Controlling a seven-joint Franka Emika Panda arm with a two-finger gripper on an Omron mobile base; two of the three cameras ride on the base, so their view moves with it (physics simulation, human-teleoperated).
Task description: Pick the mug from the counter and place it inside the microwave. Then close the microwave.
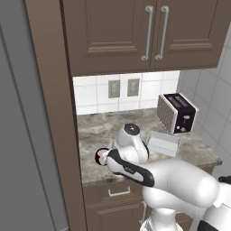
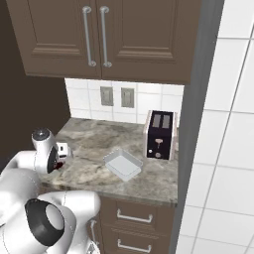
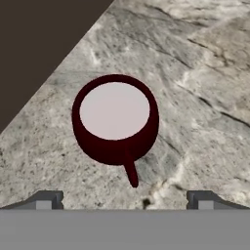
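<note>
The marbled stone counter (image 2: 94,144) carries a black toaster (image 2: 159,134) near the right end by the wall, a shallow grey tray (image 2: 122,164) just left-front of the toaster, and a dark red mug (image 3: 116,119) far left of it.

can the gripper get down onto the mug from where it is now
Probably yes. In the hand view the gripper is open and hangs above the mug, which stands upright on bare counter with its handle toward the fingertips. Nothing lies between them; the dark cabinet side stands nearby.
</note>
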